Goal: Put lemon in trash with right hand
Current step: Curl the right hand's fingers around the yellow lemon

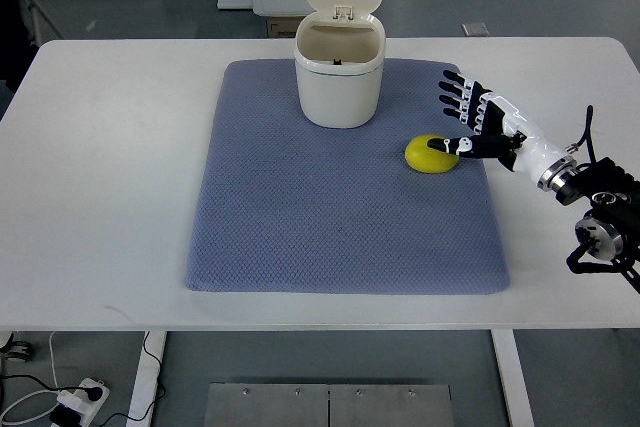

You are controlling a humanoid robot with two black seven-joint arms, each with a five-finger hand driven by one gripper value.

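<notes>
— Nearest the lower edge?
— White table, its front rim; a blue-grey quilted mat covers its middle.
— And further right?
— At the mat's upper centre stands a white trash bin, lid flipped up and open. Right of it a yellow lemon lies on the mat — near the bin, not touching.
— The hand?
— Right hand enters from the right edge, fingers spread, thumb tip above the lemon, nothing grasped.
</notes>
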